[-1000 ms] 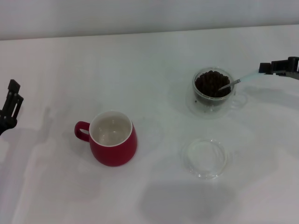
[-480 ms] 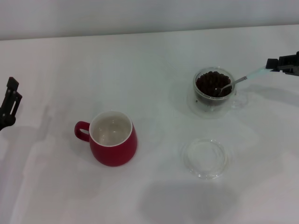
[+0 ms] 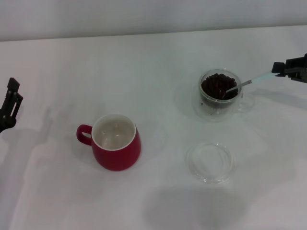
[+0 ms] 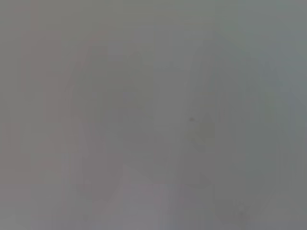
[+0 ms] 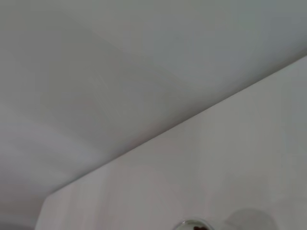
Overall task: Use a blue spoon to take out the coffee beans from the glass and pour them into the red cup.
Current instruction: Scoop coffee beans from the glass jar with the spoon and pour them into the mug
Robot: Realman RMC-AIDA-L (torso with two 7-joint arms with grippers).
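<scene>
The right gripper (image 3: 277,70) sits at the far right edge of the scene, its dark fingers closed on the end of the pale handle of the blue spoon (image 3: 249,82). From there the spoon slants down and to the left, over the rim of the glass (image 3: 219,92). Its metal bowl lies among the coffee beans (image 3: 216,85), on the right side of the heap. The beans fill the glass close to the rim. The glass stands on the white table (image 3: 153,62), on the far right part of it, with its small clear handle turned to the right.

The red cup (image 3: 115,142) stands upright, nearer and well to the left of the glass, with its loop handle pointing left. Its white inside holds no beans that can be seen. A flat clear saucer (image 3: 210,162) lies on the table nearer than the glass and to the right of the red cup, apart from both.

The left gripper (image 3: 10,106) hangs at the far left edge of the scene, well away from the cup and touching none of the things on the table; whether its fingers are open or closed cannot be told. The left wrist view shows only a grey blur. The right wrist view shows the table and the wall behind it, and at its edge a small part of the glass rim (image 5: 194,224) with a few beans.
</scene>
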